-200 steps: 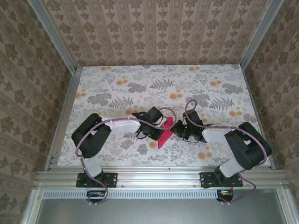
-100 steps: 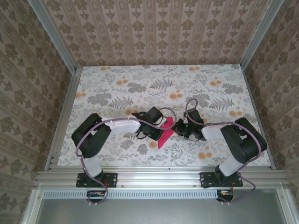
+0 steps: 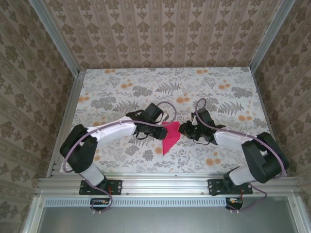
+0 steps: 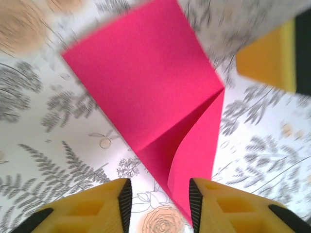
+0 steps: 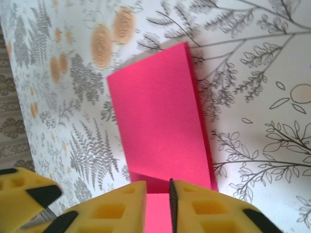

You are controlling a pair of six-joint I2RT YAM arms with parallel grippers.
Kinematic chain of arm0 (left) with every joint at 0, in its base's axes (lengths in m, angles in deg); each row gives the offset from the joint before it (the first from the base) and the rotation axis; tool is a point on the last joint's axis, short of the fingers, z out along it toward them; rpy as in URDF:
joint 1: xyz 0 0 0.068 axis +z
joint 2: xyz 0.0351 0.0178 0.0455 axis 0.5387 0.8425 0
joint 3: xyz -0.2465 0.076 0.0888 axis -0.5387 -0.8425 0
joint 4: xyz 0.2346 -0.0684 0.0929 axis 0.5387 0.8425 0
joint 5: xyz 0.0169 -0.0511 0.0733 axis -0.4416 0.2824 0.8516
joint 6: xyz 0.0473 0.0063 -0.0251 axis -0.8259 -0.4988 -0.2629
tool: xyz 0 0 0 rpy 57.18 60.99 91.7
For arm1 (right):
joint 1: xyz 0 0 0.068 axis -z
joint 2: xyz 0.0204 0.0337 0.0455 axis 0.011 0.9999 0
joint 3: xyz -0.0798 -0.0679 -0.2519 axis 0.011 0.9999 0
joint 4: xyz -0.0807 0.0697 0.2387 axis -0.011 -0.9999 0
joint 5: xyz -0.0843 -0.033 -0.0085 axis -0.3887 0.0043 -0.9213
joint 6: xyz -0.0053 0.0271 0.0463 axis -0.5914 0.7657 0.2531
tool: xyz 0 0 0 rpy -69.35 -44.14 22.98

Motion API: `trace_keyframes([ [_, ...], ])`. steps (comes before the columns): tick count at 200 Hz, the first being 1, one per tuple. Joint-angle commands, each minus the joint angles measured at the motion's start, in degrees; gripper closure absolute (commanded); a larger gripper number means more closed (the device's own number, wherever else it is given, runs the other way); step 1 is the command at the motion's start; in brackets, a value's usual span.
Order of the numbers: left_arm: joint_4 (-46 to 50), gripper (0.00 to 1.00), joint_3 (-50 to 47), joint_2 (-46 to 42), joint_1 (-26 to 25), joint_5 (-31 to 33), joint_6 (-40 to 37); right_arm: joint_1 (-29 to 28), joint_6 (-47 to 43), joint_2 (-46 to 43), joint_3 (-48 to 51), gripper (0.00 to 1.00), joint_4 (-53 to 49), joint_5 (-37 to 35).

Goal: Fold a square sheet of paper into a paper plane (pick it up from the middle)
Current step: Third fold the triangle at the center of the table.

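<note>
The square sheet of paper (image 3: 170, 138) lies on the flower-printed surface (image 3: 121, 87), right between the two sets of jaws, with the left jaws at one side of it and the right jaws at the other, both close in.

The left jaws stand apart. The near corner of the paper runs down into the gap between them, closer to the right-hand one, but there is too much room there for a thin sheet to be held, so I take it they have no hold on it. Just ahead of them one flap (image 4: 199, 145) of the paper lifts and curls up off the layer beneath instead of lying flat.

The right jaws are only a narrow slit apart, and the near edge of the paper shows pink through that slit. With a gap I can see through, I would say they are not pinching it either. Ahead of them the paper stretches away as a long, flat, doubled strip.

As for the work, it looks to be in its early part. The sheet is no longer a plain square: it has been doubled over at least once, and a second layer peeks out along its edges. But little about it says plane yet. I see a sharp point at one end, but no centre crease running its length, no pair of narrow wings. The curling flap wants pressing down before its fold counts as finished, and by my reckoning most of the folding remains to be done.
</note>
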Motion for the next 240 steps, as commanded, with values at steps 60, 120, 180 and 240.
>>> trace_keyframes([
  [60,-2.3,0.90,0.5,1.6,0.4,-11.5,4.4,-0.2,-0.2,-3.5,3.0,0.69,-2.4,-0.5],
  [120,-2.4,0.95,1.2,8.4,0.2,-11.4,4.4,-0.2,1.4,1.1,4.1,0.66,2.6,2.9],
  [180,-1.0,0.97,1.7,11.8,0.1,-7.9,3.0,-0.3,2.4,4.0,4.0,0.65,5.8,5.0],
  [240,-1.0,0.98,1.4,13.0,0.1,-7.3,2.2,-0.4,2.5,6.6,3.3,0.63,6.9,5.8],
])
